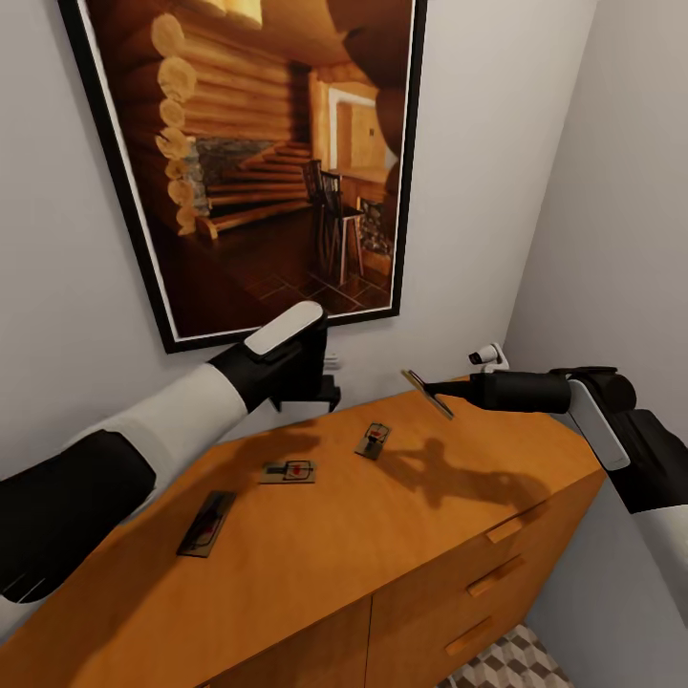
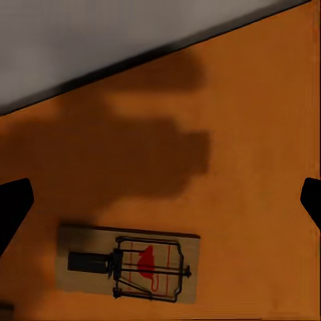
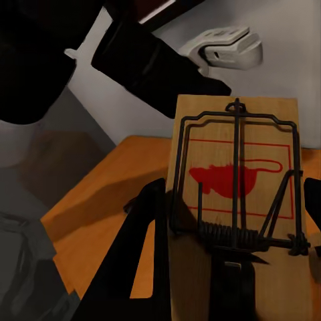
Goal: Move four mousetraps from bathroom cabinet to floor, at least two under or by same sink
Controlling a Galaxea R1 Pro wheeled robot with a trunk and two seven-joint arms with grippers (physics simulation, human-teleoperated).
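Above the cabinet (image 1: 363,535), right gripper (image 1: 432,390) clamping a mousetrap (image 1: 427,393), left gripper (image 1: 308,394) jaws parted, fingertips cropped.

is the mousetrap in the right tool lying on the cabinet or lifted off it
Lifted off. The right tool holds the mousetrap tilted above the cabinet top, its shadow below.
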